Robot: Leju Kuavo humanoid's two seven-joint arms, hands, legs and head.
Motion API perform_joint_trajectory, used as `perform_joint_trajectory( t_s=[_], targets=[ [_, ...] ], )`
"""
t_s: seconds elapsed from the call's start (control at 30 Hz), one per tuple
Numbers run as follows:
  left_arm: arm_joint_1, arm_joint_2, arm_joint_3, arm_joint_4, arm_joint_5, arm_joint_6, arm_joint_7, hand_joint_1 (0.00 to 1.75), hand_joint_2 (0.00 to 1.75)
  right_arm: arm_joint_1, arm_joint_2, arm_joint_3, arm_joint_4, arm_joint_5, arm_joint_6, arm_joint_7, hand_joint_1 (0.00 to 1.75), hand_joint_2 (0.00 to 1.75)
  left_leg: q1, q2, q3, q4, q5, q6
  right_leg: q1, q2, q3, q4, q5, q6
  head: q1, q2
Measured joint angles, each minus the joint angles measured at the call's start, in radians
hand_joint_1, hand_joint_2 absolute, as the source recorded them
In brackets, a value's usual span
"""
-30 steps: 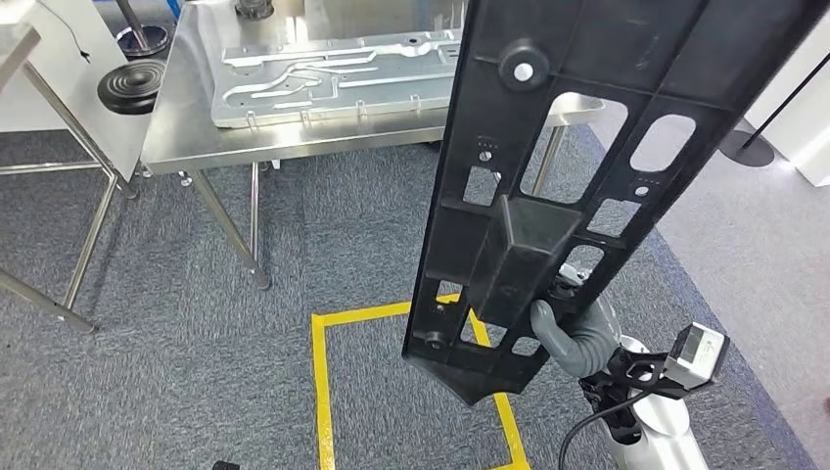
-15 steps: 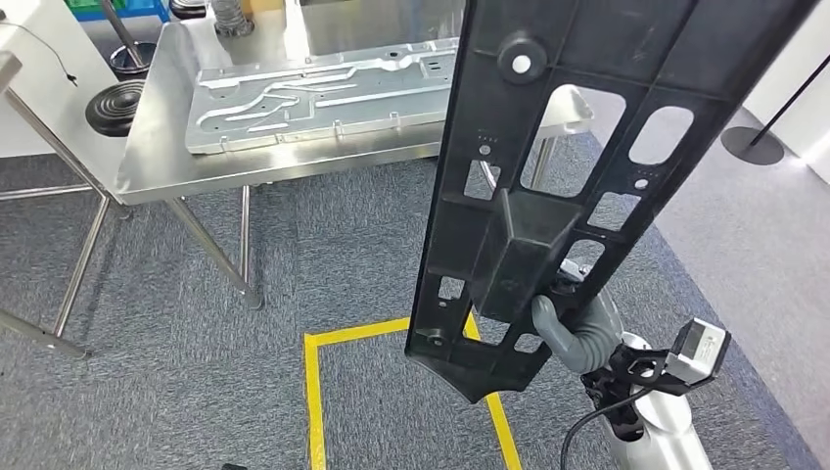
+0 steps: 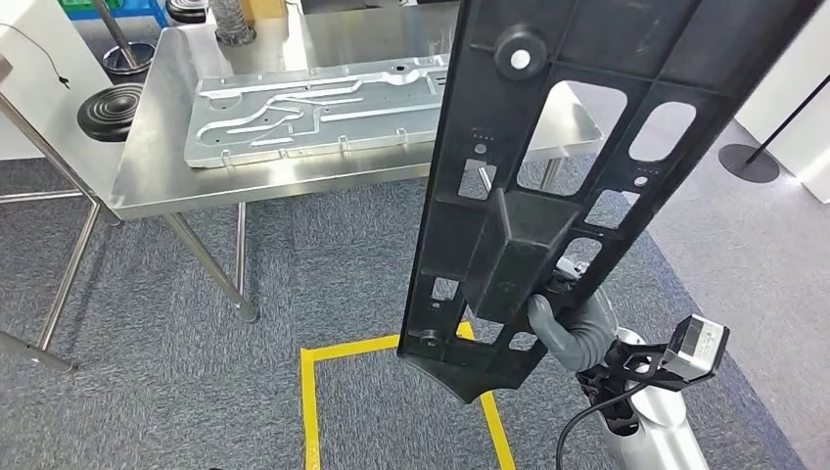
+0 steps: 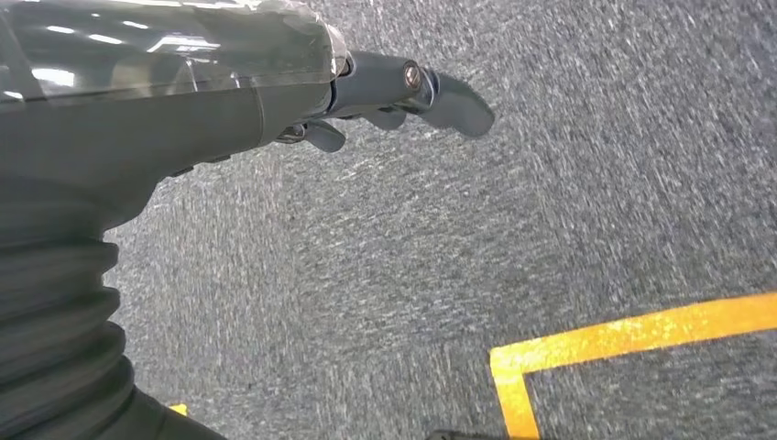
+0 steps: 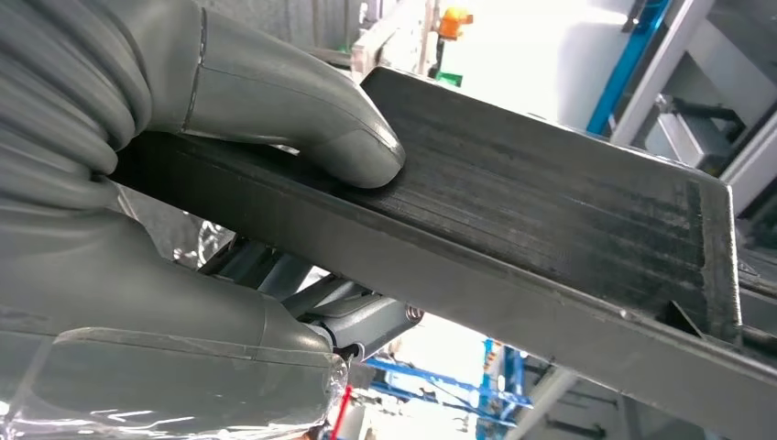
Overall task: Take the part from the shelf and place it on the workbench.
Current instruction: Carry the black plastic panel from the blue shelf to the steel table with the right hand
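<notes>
The right hand (image 3: 573, 328) is wrapped tight around the side edge of the long black part (image 3: 548, 176), beside the raised block, gripping near the bottom end so the part stands tall and nearly upright, well off the carpet. The steel surface (image 3: 176, 176) lies ahead with a flat metal plate (image 3: 313, 108) already on it, so the part will likely need tilting flat. Left hand (image 4: 385, 92) hangs empty, fingers loosely apart, over the floor.

Head view high, looking down; left wrist near carpet (image 4: 550, 211); right wrist close, perhaps tilted upward.
</notes>
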Motion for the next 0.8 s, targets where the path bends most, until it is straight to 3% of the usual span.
perform_joint_trajectory(
  t_s=[0.07,0.1,0.17,0.2,0.27,0.37,0.43,0.53,0.57,0.6,0.63,0.7,0.73,0.8],
  targets=[
    [0.002,-0.001,0.002,0.000,0.003,0.000,0.003,0.00,1.75,0.000,0.000,0.003,0.008,-0.001,0.002,0.001,1.69,1.75,0.002,-0.001,0.007,0.001,-0.010,-0.003,-0.008,0.000,-0.066,0.073,-0.019,0.012,0.000,0.000],
    [0.004,-0.002,0.003,0.000,0.005,0.000,0.005,0.00,1.75,0.000,0.000,0.004,0.012,-0.001,0.003,0.001,1.69,1.75,0.004,-0.002,0.013,0.001,-0.016,-0.005,-0.012,-0.001,-0.074,0.058,0.004,0.016,0.000,0.000],
    [0.006,-0.004,0.006,0.000,0.006,0.001,0.007,0.00,1.75,-0.001,0.000,0.006,0.019,-0.002,0.003,0.000,1.69,1.75,0.009,-0.003,0.029,0.004,-0.032,-0.015,-0.020,-0.004,-0.039,-0.068,0.098,0.024,0.000,0.000],
    [0.006,-0.004,0.007,0.000,0.005,0.002,0.007,0.00,1.75,-0.001,0.000,0.006,0.022,-0.003,0.003,-0.002,1.69,1.75,0.011,-0.003,0.037,0.007,-0.040,-0.022,-0.021,-0.005,-0.020,-0.130,0.128,0.024,0.000,0.000],
    [0.005,-0.004,0.009,0.000,0.002,0.003,0.007,0.00,1.75,0.002,-0.001,0.007,0.026,-0.005,0.003,-0.005,1.69,1.75,0.011,-0.004,0.043,0.010,-0.053,-0.037,-0.017,-0.007,-0.002,-0.190,0.149,0.011,0.000,0.000],
    [0.004,-0.004,0.009,0.000,-0.002,0.003,0.006,0.00,1.75,0.007,-0.001,0.006,0.026,-0.008,0.003,-0.008,1.69,1.75,0.011,-0.001,0.047,0.025,-0.058,-0.057,-0.014,-0.004,0.004,-0.191,0.151,-0.015,0.000,0.000],
    [0.001,-0.004,0.009,0.000,-0.003,0.003,0.004,0.00,1.75,0.007,-0.001,0.006,0.024,-0.009,0.002,-0.009,1.69,1.75,0.014,0.001,0.014,0.094,-0.072,-0.063,-0.014,-0.004,0.018,-0.193,0.145,-0.028,0.000,0.000],
    [0.001,-0.005,0.009,0.000,-0.004,0.003,0.002,0.00,1.75,0.009,-0.001,0.006,0.022,-0.010,0.001,-0.008,1.69,1.75,0.015,0.002,-0.106,0.285,-0.145,-0.068,-0.007,-0.004,0.031,-0.194,0.131,-0.041,0.000,0.000],
    [0.002,-0.005,0.009,0.000,-0.005,0.003,0.001,0.00,1.75,0.011,-0.001,0.007,0.022,-0.010,0.001,-0.008,1.69,1.75,0.015,0.002,-0.135,0.318,-0.157,-0.066,-0.005,-0.003,0.037,-0.194,0.125,-0.042,0.000,0.000],
    [0.003,-0.005,0.009,0.000,-0.005,0.003,0.001,0.00,1.75,0.012,-0.001,0.007,0.022,-0.010,0.001,-0.008,1.69,1.75,0.014,0.002,-0.145,0.314,-0.146,-0.063,-0.002,-0.002,0.043,-0.194,0.120,-0.043,0.000,0.000],
    [0.004,-0.005,0.009,0.000,-0.005,0.003,0.001,0.00,1.75,0.013,-0.001,0.007,0.022,-0.010,0.001,-0.007,1.69,1.75,0.012,0.002,-0.136,0.273,-0.113,-0.056,0.001,-0.001,0.052,-0.194,0.114,-0.043,0.000,0.000],
    [0.004,-0.004,0.010,0.000,-0.005,0.003,0.001,0.00,1.75,0.013,-0.001,0.007,0.022,-0.010,0.001,-0.008,1.69,1.75,0.004,0.002,-0.090,0.137,-0.026,-0.038,0.005,0.000,0.070,-0.194,0.102,-0.041,0.000,0.000],
    [0.003,-0.004,0.010,0.000,-0.005,0.003,0.001,0.00,1.75,0.013,-0.001,0.006,0.022,-0.011,0.002,-0.008,1.69,1.75,-0.001,0.002,-0.071,0.084,-0.011,-0.030,0.007,0.001,0.076,-0.195,0.096,-0.037,0.000,0.000],
    [0.004,-0.004,0.010,0.000,-0.007,0.003,0.002,0.00,1.75,0.014,-0.002,0.006,0.022,-0.011,0.002,-0.009,1.69,1.75,-0.007,0.003,-0.054,0.041,-0.012,-0.018,0.008,0.001,0.081,-0.194,0.093,-0.026,0.000,0.000]
  ],
)
